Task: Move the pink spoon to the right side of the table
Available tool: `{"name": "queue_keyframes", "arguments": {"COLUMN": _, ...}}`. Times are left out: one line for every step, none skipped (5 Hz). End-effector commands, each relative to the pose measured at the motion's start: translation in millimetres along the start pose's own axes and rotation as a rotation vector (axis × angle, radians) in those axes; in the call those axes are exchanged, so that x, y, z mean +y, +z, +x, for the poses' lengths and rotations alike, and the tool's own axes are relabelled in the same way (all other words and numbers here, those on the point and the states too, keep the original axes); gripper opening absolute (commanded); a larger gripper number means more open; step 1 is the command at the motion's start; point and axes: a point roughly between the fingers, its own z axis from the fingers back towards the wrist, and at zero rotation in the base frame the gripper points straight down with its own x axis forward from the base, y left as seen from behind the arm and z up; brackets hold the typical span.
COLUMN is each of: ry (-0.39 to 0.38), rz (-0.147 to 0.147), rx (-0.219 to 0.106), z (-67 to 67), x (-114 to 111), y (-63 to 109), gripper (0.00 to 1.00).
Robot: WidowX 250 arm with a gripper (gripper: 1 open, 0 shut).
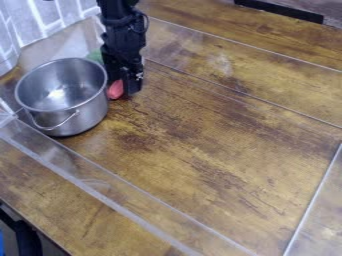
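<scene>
Can see the steel pot (63,97) standing upright on the desk (214,150), mouth facing up. Find the pink spoon (116,90) on the right-hand side of the pot in the view, very near its wall, partly hidden by the dark tool (128,79). Can follow the tool down from beyond the pot to that same side, fingertips right at the spoon, with the spoon showing toward the pot from them. Cannot tell whether spread, pressed together or pinching the spoon, with the tips too dark and small to read. Cannot tell either whether touching the spoon or only just beside it. Can also make out a light green object (94,53) beyond the pot, partly behind the arm, and a glossy strip (114,205) crossing the desk on the near side of the pot.
</scene>
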Motion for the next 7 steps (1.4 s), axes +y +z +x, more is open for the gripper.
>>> {"name": "queue_keyframes", "arguments": {"ry": 0.028, "rz": 0.024, "rx": -0.037, "z": 13.0, "x": -15.2, "y": 12.9, "gripper": 0.00}}
{"name": "queue_keyframes", "arguments": {"ry": 0.081, "rz": 0.024, "rx": -0.038, "z": 15.9, "x": -21.9, "y": 7.4, "gripper": 0.00}}
{"name": "queue_keyframes", "arguments": {"ry": 0.100, "rz": 0.023, "rx": -0.042, "z": 18.7, "x": -15.0, "y": 12.1, "gripper": 0.00}}
{"name": "queue_keyframes", "arguments": {"ry": 0.120, "rz": 0.022, "rx": -0.050, "z": 21.2, "x": -8.8, "y": 18.9, "gripper": 0.00}}
{"name": "queue_keyframes", "arguments": {"ry": 0.173, "rz": 0.022, "rx": -0.051, "z": 15.1, "x": -10.2, "y": 24.9, "gripper": 0.00}}
{"name": "queue_keyframes", "arguments": {"ry": 0.227, "rz": 0.022, "rx": -0.051, "z": 9.0, "x": -11.8, "y": 30.6, "gripper": 0.00}}
{"name": "queue_keyframes", "arguments": {"ry": 0.203, "rz": 0.019, "rx": -0.053, "z": 13.2, "x": -13.4, "y": 28.8, "gripper": 0.00}}
